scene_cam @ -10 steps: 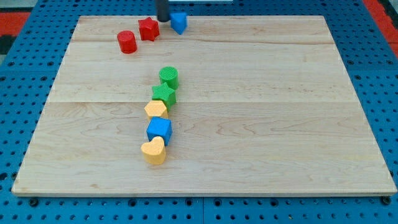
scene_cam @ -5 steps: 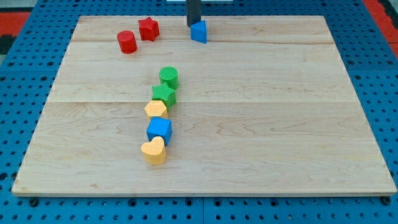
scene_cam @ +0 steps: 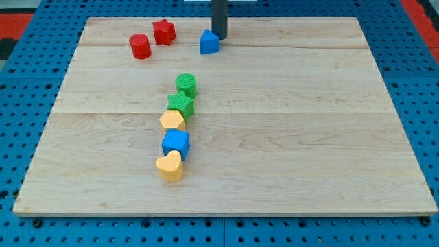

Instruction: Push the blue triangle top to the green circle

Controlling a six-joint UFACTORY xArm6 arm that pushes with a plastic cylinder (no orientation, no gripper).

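My tip (scene_cam: 219, 38) stands near the view's top edge of the wooden counter (scene_cam: 309, 123), at the lower end of a straight dark rod that drops in from above the frame; there is no end effector on this arm, so nothing opens, closes or holds anything. The tip sits just at the upper right corner of the blue triangle (scene_cam: 209, 42), close enough that it looks to be touching, though I cannot tell for sure. The blue triangle lies on the upper part of the counter, a little right of the view's middle column of blocks and well apart from it. To its left sit the red star (scene_cam: 163, 31) and, lower and further left, the red cylinder (scene_cam: 140, 46), the two near each other but apart. The green circle (scene_cam: 186, 85) lies below and slightly left of the blue triangle, at the head of a slanting line of blocks that runs toward the view's bottom. Just beneath it, touching, is the green star (scene_cam: 181, 104), then the yellow hexagon-like block (scene_cam: 172, 121), then the blue cube (scene_cam: 175, 143), and last the yellow heart (scene_cam: 169, 166). Each block in that line presses against or sits just beside its neighbour. Around the counter shows a blue pegboard surface (scene_cam: 411, 82).
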